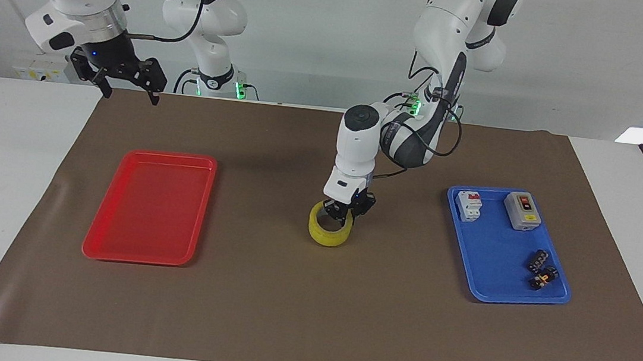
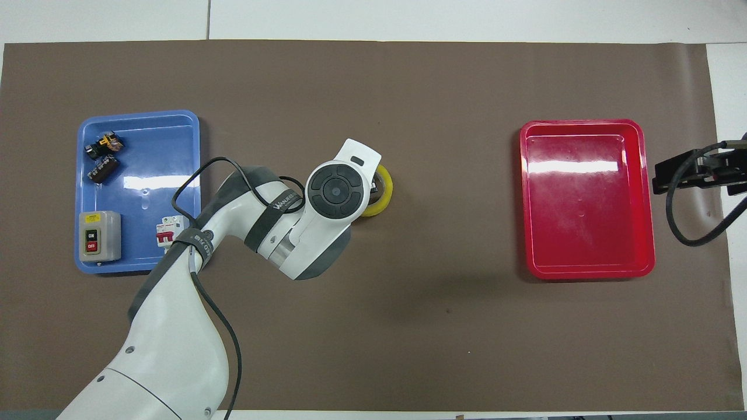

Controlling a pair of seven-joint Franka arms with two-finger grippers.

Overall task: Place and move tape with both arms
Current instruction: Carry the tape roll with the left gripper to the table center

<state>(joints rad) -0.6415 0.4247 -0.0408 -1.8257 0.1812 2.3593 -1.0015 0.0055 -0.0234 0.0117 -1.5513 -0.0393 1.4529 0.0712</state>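
Note:
The yellow tape (image 1: 329, 232) lies flat on the brown mat near the middle of the table, between the two trays. My left gripper (image 1: 347, 210) points straight down on the tape, its fingers closed on the part of the rim nearest the blue tray. In the overhead view the left wrist covers most of the tape (image 2: 384, 197) and hides the fingers. My right gripper (image 1: 126, 81) waits, open and empty, in the air over the short edge of the mat at the right arm's end; it also shows in the overhead view (image 2: 691, 172).
A red tray (image 1: 171, 156) lies bare at the right arm's end. A blue tray (image 1: 488, 297) at the left arm's end holds a white breaker (image 1: 468, 205), a grey switch box (image 1: 522, 210) and small black connector blocks (image 1: 542, 269).

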